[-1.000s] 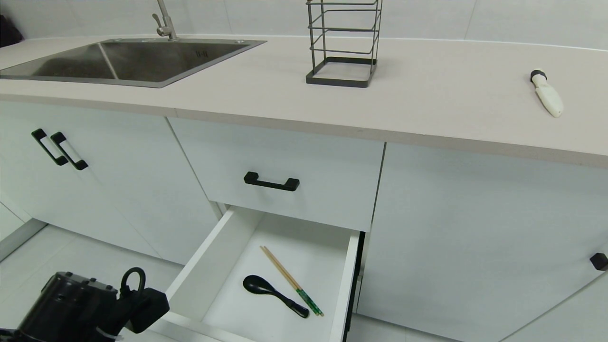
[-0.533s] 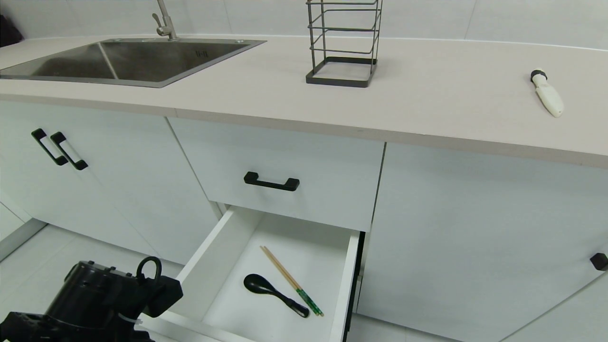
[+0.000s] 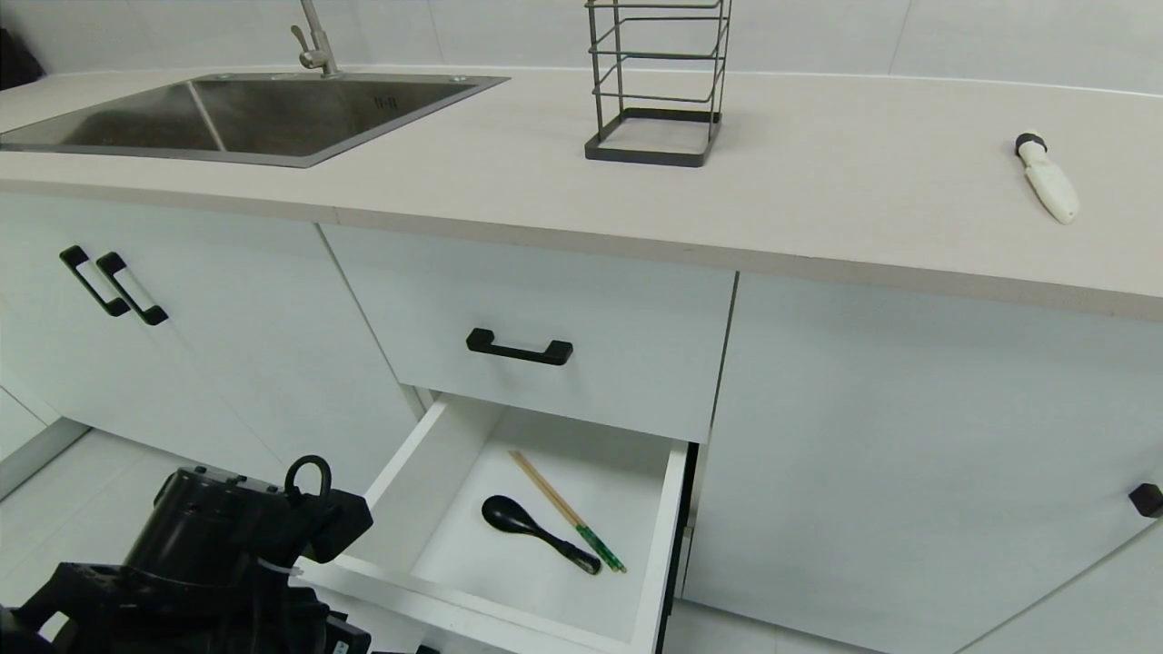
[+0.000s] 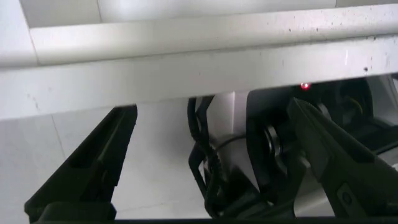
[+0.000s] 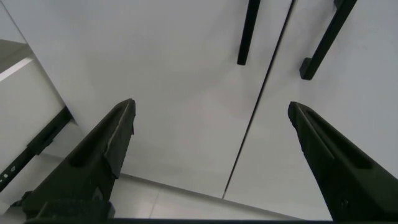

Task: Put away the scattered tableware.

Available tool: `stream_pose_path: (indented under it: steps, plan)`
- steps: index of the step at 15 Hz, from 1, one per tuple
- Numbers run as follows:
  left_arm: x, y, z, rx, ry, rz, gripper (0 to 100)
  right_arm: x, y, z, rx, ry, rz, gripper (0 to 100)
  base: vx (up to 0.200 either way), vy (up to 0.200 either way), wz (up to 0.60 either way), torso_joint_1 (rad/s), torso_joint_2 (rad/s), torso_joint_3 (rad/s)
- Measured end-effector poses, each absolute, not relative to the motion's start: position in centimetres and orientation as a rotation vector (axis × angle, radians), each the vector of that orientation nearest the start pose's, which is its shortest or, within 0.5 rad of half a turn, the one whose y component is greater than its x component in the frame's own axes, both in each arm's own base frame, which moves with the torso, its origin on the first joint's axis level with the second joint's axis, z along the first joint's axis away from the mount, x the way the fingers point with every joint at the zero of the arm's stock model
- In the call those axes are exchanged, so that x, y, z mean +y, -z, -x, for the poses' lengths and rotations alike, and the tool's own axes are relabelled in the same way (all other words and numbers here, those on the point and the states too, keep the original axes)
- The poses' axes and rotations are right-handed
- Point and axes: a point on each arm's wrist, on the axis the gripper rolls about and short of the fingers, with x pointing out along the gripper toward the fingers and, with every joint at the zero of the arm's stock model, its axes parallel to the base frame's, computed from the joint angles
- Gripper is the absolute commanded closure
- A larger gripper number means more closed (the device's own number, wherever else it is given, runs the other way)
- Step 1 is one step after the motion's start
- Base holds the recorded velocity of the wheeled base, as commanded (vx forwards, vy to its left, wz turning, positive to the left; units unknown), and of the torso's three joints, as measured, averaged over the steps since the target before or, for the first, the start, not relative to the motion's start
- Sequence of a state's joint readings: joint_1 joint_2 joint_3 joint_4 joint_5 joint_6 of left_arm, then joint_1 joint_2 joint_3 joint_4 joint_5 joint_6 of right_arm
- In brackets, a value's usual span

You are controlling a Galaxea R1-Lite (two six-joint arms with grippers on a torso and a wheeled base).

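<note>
While the drawer [image 3: 409,490] sits pulled out, it's got one black spoon [image 3: 541,531] and one pair of chopsticks [image 3: 568,511] side by side inside. One white knife [image 3: 1047,179] lies on the counter [image 3: 818,182]. Left gripper [image 4: 211,109] and right gripper [image 5: 211,107] are both spread wide.

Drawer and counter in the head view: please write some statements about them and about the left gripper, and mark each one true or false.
1. The lower drawer is open. True.
2. The spoon lies on the counter. False: it lies in the lower drawer.
3. The chopsticks stand in the wire rack. False: they lie in the drawer, beside the spoon.
4. A white tool lies on the counter at the robot's right. True.
5. The left gripper is shut. False: its fingers stand apart, with nothing between them.
</note>
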State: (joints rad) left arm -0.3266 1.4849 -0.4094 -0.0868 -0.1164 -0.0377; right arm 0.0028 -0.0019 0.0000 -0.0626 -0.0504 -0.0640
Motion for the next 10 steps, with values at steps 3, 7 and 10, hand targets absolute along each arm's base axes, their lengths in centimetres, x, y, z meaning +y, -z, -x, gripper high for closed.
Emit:
stream_pose_path:
  steps: [3, 7, 10]
  plan:
    - [-6.1, -9.5, -17.3, 0.98, 0.402, -0.093, 0, -0.1, -8.2, 2.3, -0.063, 0.053, 0.061, 0, 0.0, 0.0, 0.0, 0.0, 0.0, 0.0]
    - [-6.5, -9.3, -18.0, 0.942, 0.416, -0.106, 0, -0.1, -8.2, 2.3, -0.063, 0.054, 0.059, 0, 0.0, 0.0, 0.0, 0.0, 0.0, 0.0]
    - [-6.8, -9.1, -18.5, 0.922, 0.418, -0.111, 0, -0.1, -8.2, 2.3, -0.063, 0.054, 0.056, 0, 0.0, 0.0, 0.0, 0.0, 0.0, 0.0]
